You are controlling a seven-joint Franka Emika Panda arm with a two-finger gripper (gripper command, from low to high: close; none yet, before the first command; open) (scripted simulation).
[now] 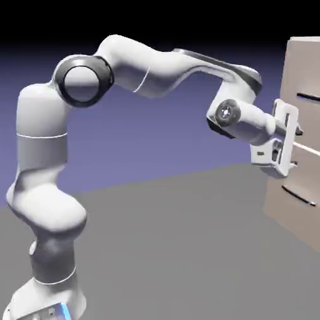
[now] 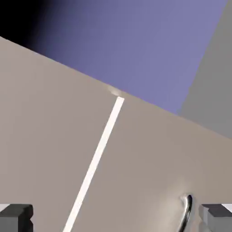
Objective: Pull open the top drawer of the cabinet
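The pale beige cabinet [image 1: 287, 206] stands at the exterior view's right edge. Its top drawer [image 1: 305, 72] is flush with the front, and the dark bar handle [image 1: 307, 97] is untouched. My gripper [image 1: 296, 148] faces the cabinet front below that handle, level with the light seam [image 1: 307, 149] between the drawer fronts, and is open with nothing in it. In the hand view the seam [image 2: 95, 163] runs diagonally across beige wood. A curved dark handle end [image 2: 186, 212] shows near the right fingertip [image 2: 218, 217]. My gripper [image 2: 116, 223] holds nothing there.
A lower drawer handle [image 1: 299, 195] sits below the hand. The grey table [image 1: 175, 250] stretches under the arm. In the hand view the cabinet's edge [image 2: 149, 106] gives way to blue backdrop and grey table [image 2: 213, 81].
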